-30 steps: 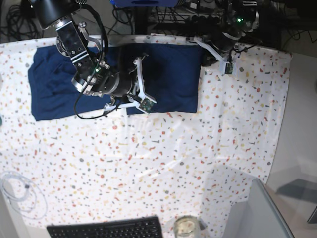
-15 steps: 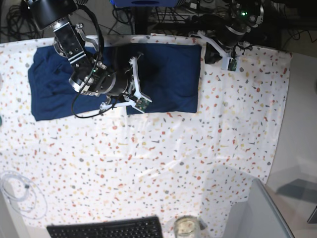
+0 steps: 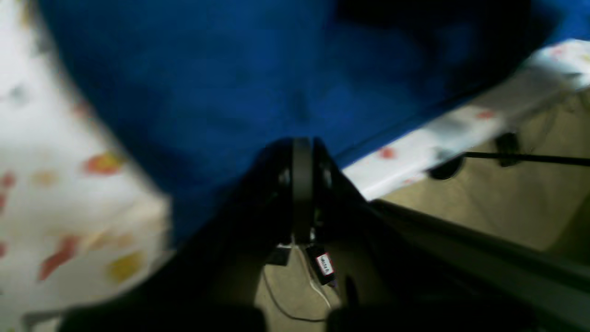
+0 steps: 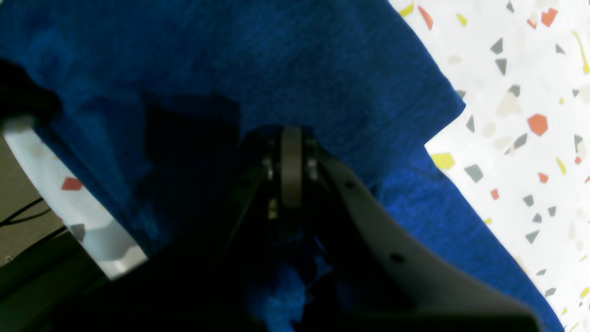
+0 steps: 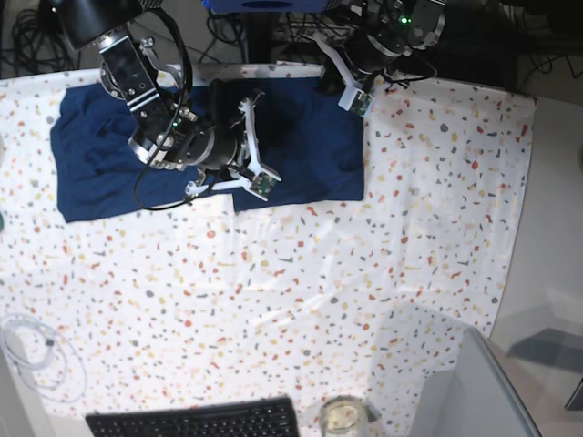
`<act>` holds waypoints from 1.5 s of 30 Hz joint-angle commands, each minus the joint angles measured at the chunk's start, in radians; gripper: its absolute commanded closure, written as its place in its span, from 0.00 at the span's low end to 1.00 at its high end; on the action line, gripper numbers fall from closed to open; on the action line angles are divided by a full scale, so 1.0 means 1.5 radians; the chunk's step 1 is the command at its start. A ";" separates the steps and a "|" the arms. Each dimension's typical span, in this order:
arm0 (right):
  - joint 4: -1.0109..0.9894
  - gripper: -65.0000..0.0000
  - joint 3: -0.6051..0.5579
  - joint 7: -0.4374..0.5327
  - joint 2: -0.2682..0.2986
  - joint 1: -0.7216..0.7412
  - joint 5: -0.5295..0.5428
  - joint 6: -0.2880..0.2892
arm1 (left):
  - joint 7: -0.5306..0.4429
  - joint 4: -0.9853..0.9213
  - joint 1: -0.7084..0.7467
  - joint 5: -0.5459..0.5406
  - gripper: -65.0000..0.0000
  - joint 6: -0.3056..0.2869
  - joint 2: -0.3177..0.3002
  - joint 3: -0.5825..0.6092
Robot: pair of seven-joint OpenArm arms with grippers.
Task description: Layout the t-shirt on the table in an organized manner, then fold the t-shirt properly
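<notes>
The table (image 5: 364, 273) holds the t-shirt (image 5: 310, 155) (arms hide its middle).

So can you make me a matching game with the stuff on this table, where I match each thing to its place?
Things:
1. dark navy blue soft fabric t-shirt
2. black flat keyboard
3. thin white coiled cable
4. small round clear glass jar

Places:
A. near edge, right of the keyboard
B. far side of the speckled white tablecloth
C. near left corner
D. near edge, middle

Pairs: 1-B, 2-D, 3-C, 4-A
</notes>
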 commanded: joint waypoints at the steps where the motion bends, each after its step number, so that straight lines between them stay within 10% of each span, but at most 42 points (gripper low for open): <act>1: 0.013 1.00 0.003 0.011 -0.002 0.008 0.005 -0.001 | -0.012 0.015 0.011 -0.003 1.00 -0.007 -0.005 0.002; 37: 0.024 1.00 0.006 0.014 0.001 0.004 0.005 -0.003 | -0.012 0.069 -0.015 -0.004 1.00 0.056 -0.022 -0.048; 45: 0.027 0.87 0.131 0.010 -0.062 0.033 0.009 -0.001 | -0.012 0.091 0.002 -0.003 1.00 0.056 -0.023 -0.048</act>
